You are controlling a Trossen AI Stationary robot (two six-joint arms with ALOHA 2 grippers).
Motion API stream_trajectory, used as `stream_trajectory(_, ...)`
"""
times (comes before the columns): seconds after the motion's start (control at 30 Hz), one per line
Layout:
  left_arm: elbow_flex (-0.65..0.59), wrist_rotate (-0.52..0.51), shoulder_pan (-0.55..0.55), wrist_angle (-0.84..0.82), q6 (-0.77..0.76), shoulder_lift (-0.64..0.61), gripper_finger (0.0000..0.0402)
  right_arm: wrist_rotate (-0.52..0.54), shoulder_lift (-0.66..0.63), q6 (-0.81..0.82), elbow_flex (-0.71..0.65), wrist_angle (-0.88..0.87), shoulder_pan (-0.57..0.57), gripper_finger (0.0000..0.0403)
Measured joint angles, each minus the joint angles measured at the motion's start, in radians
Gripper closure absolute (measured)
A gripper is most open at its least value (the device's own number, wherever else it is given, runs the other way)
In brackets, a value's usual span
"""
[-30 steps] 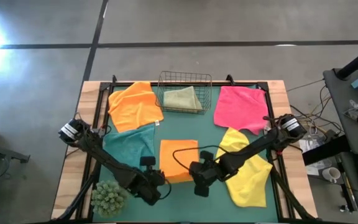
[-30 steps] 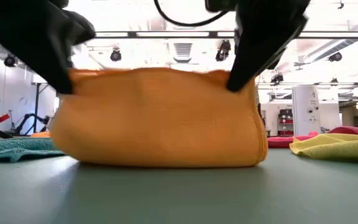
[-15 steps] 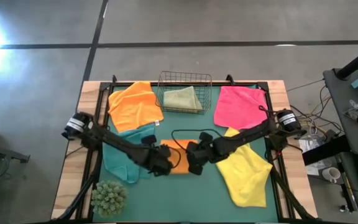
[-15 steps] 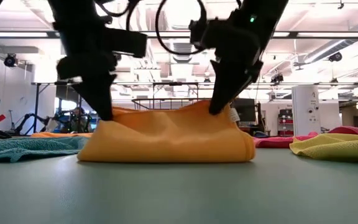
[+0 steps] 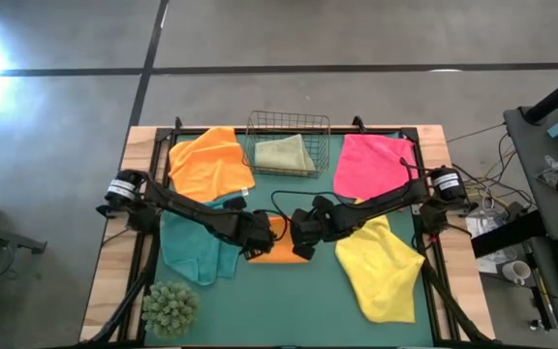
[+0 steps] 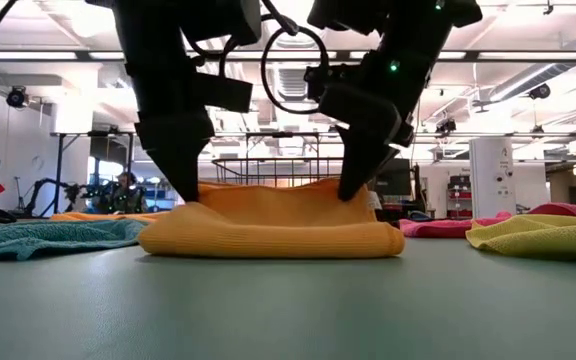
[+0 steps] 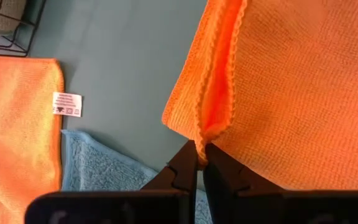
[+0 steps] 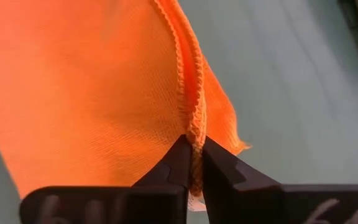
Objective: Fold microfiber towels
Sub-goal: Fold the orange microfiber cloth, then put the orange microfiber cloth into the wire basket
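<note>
A folded towel (image 5: 277, 254) is seen at frame centre on the tabletop (image 5: 308, 301) — a wire basket (image 5: 288, 143) above it, a plant ball (image 5: 170, 306) at lower left, spread towels flanking it.

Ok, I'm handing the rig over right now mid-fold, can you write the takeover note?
Left gripper: shut on a corner of the folded orange microfiber towel at table centre.
Right gripper: shut on the same towel's other corner.
Done: that towel is doubled over, edges brought together.
Elsewhere: second orange towel spread far left, teal towel below it, pink towel far right, yellow towel near right, olive towel in the wire basket.
Left: release, then fold the rest.
</note>
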Motion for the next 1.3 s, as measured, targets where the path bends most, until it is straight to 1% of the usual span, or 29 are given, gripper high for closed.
stream_trajectory(0.17,0.0,0.001,0.01,0.005,0.039,0.0,0.0393,0.023,0.0,-0.002,0.0,0.0,-0.01,0.0346)
stream_trajectory(0.27,0.0,0.002,0.012,0.005,0.042,0.0,0.0377,0.024,0.0,-0.002,0.0,0.0,-0.016,0.0318)
stream_trajectory(0.43,0.001,0.004,0.028,0.0,0.043,0.0,0.0322,0.022,-0.007,-0.013,0.0,-0.005,-0.023,0.0273)
stream_trajectory(0.5,0.012,0.014,0.036,-0.037,0.044,0.0,0.0294,0.016,-0.014,-0.032,0.0,-0.011,-0.024,0.026)
stream_trajectory(0.6,0.052,0.093,0.048,-0.121,0.075,-0.001,0.0258,-0.042,-0.03,-0.054,0.0,-0.046,-0.024,0.0246)
stream_trajectory(0.67,0.074,0.131,0.048,-0.171,0.105,-0.006,0.0241,-0.083,-0.044,-0.056,0.0,-0.075,-0.022,0.0242)
stream_trajectory(0.73,0.089,0.134,0.032,-0.195,0.103,-0.02,0.0232,-0.126,-0.063,-0.066,0.0,-0.099,-0.019,0.0241)
stream_trajectory(0.83,0.098,0.133,-0.022,-0.186,0.094,-0.058,0.0229,-0.16,-0.099,-0.068,-0.002,-0.132,0.001,0.0246)
stream_trajectory(0.9,0.1,0.127,-0.072,-0.179,0.078,-0.074,0.0228,-0.162,-0.127,-0.069,-0.011,-0.151,0.027,0.0252)
stream_trajectory(1.0,0.1,0.074,-0.16,-0.163,0.046,-0.083,0.0228,-0.161,-0.173,-0.082,-0.035,-0.152,0.084,0.026)
stream_trajectory(1.1,0.091,0.018,-0.252,-0.078,0.054,-0.081,0.0228,-0.16,-0.208,-0.082,-0.073,-0.135,0.15,0.0266)
stream_trajectory(1.2,0.087,-0.02,-0.32,0.011,0.084,-0.054,0.0228,-0.161,-0.227,-0.082,-0.13,-0.07,0.211,0.027)
stream_trajectory(1.3,0.088,-0.045,-0.345,0.039,0.086,-0.023,0.0228,-0.161,-0.231,-0.075,-0.183,0.032,0.255,0.027)
